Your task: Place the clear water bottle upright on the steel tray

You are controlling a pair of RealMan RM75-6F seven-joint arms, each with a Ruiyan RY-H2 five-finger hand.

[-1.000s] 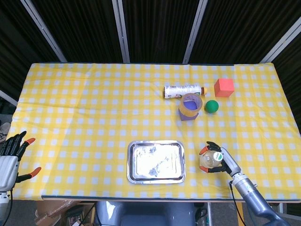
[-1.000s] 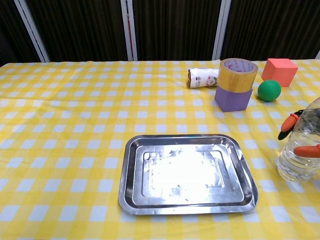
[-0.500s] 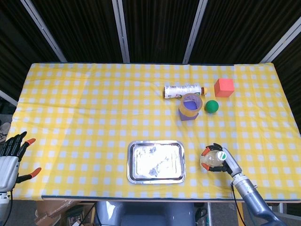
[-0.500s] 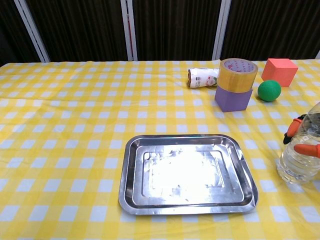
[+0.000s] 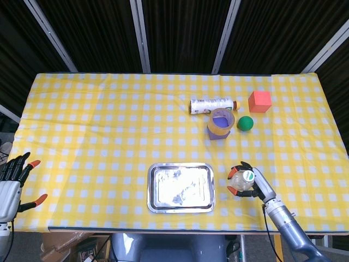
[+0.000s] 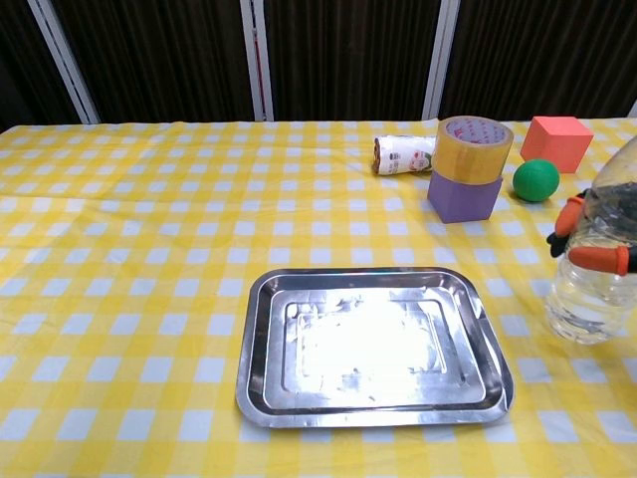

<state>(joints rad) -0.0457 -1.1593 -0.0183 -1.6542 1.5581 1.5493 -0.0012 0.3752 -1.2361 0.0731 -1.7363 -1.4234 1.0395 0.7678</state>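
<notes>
The clear water bottle (image 5: 241,180) (image 6: 589,297) with a green-and-white cap stands upright in my right hand (image 5: 250,184) (image 6: 597,231), whose orange-tipped fingers wrap around it. In the chest view it hangs a little above the cloth, just right of the steel tray (image 5: 181,187) (image 6: 370,347). The tray lies bare at the table's front middle. My left hand (image 5: 13,182) is at the front left edge, fingers spread, holding nothing.
Behind the tray, a tape roll (image 5: 221,120) (image 6: 472,148) sits on a purple block (image 6: 462,195). A white labelled bottle (image 5: 211,105) (image 6: 404,153) lies on its side, with a green ball (image 5: 245,123) (image 6: 535,180) and a red cube (image 5: 260,101) (image 6: 556,141) to the right.
My right hand has lifted the water bottle off the cloth and carried it slightly left, toward the tray. The left hand has stayed put.
</notes>
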